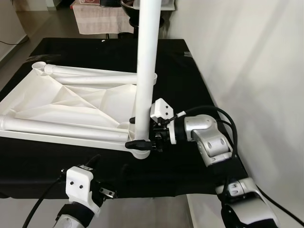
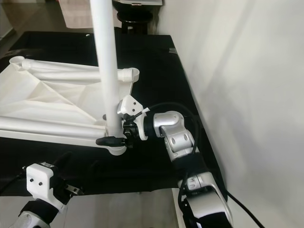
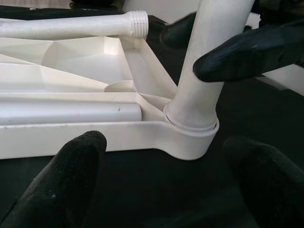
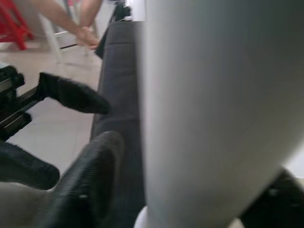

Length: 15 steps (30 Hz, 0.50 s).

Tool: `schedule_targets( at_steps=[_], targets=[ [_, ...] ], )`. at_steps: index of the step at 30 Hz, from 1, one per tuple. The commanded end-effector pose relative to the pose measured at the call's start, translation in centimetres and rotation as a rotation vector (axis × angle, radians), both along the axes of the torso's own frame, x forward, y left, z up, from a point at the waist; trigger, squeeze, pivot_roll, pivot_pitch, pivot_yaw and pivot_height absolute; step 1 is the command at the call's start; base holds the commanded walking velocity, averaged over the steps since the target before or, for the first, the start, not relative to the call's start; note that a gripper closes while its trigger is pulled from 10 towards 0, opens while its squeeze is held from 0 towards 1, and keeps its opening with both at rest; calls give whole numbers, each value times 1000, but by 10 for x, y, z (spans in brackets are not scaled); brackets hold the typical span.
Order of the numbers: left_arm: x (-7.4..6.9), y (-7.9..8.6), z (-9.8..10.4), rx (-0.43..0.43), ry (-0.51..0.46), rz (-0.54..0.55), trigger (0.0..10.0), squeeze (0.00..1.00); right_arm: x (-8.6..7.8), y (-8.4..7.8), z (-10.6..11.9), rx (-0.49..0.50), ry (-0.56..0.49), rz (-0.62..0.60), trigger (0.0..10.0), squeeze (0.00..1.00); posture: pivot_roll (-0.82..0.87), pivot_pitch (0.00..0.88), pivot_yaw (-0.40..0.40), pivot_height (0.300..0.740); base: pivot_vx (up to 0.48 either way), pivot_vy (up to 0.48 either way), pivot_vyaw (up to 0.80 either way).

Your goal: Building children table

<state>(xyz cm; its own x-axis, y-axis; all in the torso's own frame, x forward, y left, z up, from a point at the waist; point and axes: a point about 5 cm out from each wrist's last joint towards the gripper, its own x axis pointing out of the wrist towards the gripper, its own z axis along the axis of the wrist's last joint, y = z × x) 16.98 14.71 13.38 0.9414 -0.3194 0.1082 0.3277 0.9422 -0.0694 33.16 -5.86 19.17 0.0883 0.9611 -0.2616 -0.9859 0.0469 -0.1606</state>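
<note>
Step in hand: seating the upright white plastic leg tube (image 1: pixel 145 71) in the corner socket of the overturned white plastic tabletop (image 1: pixel 71 102) on black cloth (image 1: pixel 180 85). Right gripper (image 1: pixel 142 137) is open around the tube's base; left gripper (image 3: pixel 166 180) hangs spread, empty, near that corner. Next, likely: twist the leg home.

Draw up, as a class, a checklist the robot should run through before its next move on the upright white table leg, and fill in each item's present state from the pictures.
1. Right gripper closed around the upright leg near its base: not yet; its fingers stand open on either side.
2. Leg standing in the corner socket of the upturned tabletop: ok.
3. Leg fully screwed home: cannot tell; the joint hides any thread.
4. Left gripper open and apart from the tabletop, over the black cloth: ok.
5. Spare legs lying on the tabletop, away from the socket: ok.
6. Leg truly vertical: cannot tell; it looks slightly tilted in the head views.
</note>
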Motion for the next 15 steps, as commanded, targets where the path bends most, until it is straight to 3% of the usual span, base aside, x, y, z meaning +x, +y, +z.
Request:
schedule_targets(
  at_steps=[1,7,9,12,14,15],
  targets=[
    [-3,-3,3,3,-11,3,10000,0,-2,9,-7,-36,20,64,0,0,22,158,-104,740,0,0,0],
    [-5,-4,4,0,-11,4,10000,0,0,-2,-14,-42,36,60,0,0,14,161,-105,740,0,0,0],
    [-5,-4,4,-2,-11,4,10000,0,0,-20,-20,-43,56,12,0,0,5,159,-105,740,0,0,0],
    [-5,-4,4,-2,-11,5,10000,0,-1,-31,-22,-37,69,-25,0,0,5,159,-105,740,0,0,0],
    [-5,-3,3,-2,-10,5,10000,0,-10,-46,-27,57,141,-251,0,0,-12,157,-108,740,0,0,0],
    [-5,-3,3,-2,-10,5,10000,0,-10,-46,-27,57,141,-251,0,0,-12,157,-108,740,0,0,0]
  ],
)
